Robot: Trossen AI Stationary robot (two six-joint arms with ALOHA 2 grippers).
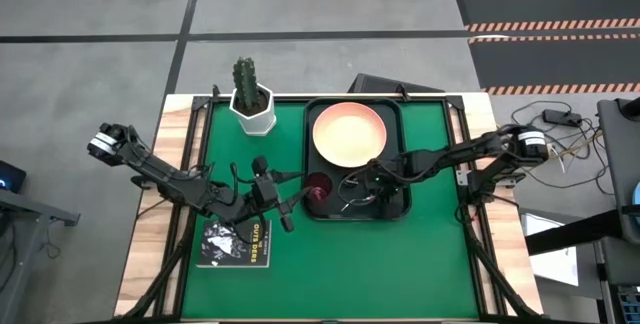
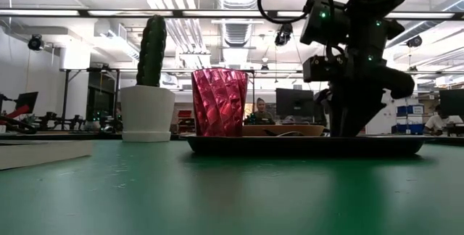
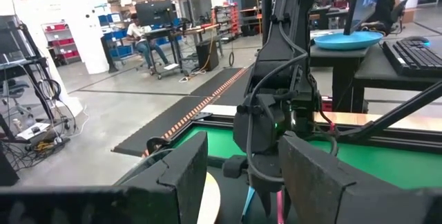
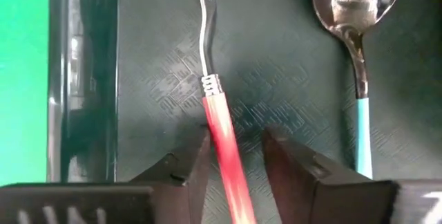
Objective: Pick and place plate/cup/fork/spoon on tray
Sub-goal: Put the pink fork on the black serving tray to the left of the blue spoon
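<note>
The fork [image 4: 221, 124] lies flat on the tray [image 4: 276, 65], low in the right wrist frame, its pink-red handle running between the right gripper [image 4: 235, 156] jaws. They stand a little wider than the handle and do not clearly pinch it, so it looks either just let go or about to be taken. By its look it is light, thin and stiff, with a smooth handle that may slip or roll; the best hold is probably across the handle just behind the ribbed metal collar, not the narrow neck. The spoon [image 4: 359, 79] lies alongside, well apart, toward the frame's right. From above, the plate [image 1: 348, 131] fills the tray's upper part at centre, the cup [image 1: 319, 186] stands at its lower left, and the right gripper works at its lower middle. The left gripper [image 1: 282, 207] waits well above the green counter [image 1: 400, 264] left of the tray, jaws apart and empty, above a book [image 1: 236, 244]; a cactus pot [image 1: 252, 110] stands at upper left.
</note>
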